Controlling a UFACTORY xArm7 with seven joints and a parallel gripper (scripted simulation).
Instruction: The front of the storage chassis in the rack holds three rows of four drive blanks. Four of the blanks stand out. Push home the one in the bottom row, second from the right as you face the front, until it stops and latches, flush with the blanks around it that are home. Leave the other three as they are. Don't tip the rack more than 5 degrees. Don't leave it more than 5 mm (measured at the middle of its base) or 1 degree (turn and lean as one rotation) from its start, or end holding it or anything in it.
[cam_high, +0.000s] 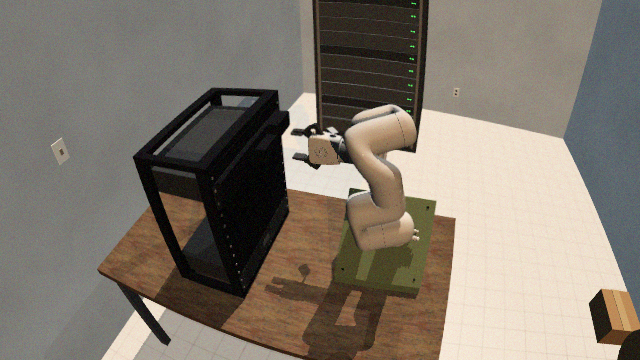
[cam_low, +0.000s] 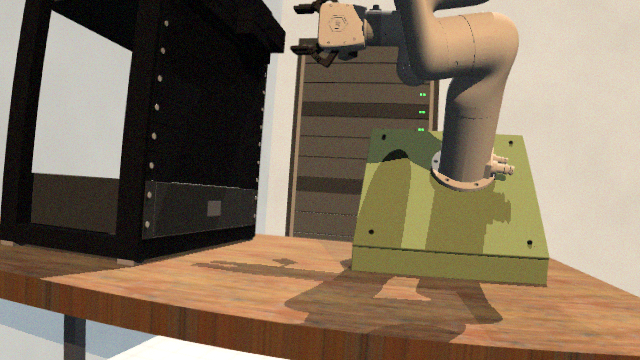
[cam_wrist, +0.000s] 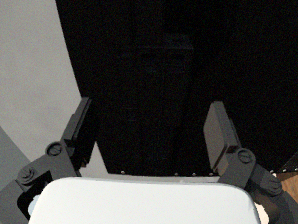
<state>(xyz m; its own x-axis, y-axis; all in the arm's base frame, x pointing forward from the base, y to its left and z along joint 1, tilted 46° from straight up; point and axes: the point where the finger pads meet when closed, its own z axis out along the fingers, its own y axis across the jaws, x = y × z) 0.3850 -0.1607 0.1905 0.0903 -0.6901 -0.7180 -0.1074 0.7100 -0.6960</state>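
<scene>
The black rack (cam_high: 216, 187) stands on the left of the wooden table. Its front faces the arm and is in deep shadow, so I cannot make out the single drive blanks in any view. A dark block (cam_high: 274, 121) juts from the front near the top. My gripper (cam_high: 301, 145) is open and empty, a short way in front of the rack's upper part, pointing at it. It also shows in the exterior view (cam_low: 306, 29). In the wrist view the open fingers frame the black front, with nothing between them.
The arm stands on a green base block (cam_high: 387, 245) on the right of the table. A grey panel (cam_low: 200, 207) sits low in the rack. A tall server cabinet (cam_high: 370, 60) stands behind on the floor. A cardboard box (cam_high: 612, 315) lies on the floor at right.
</scene>
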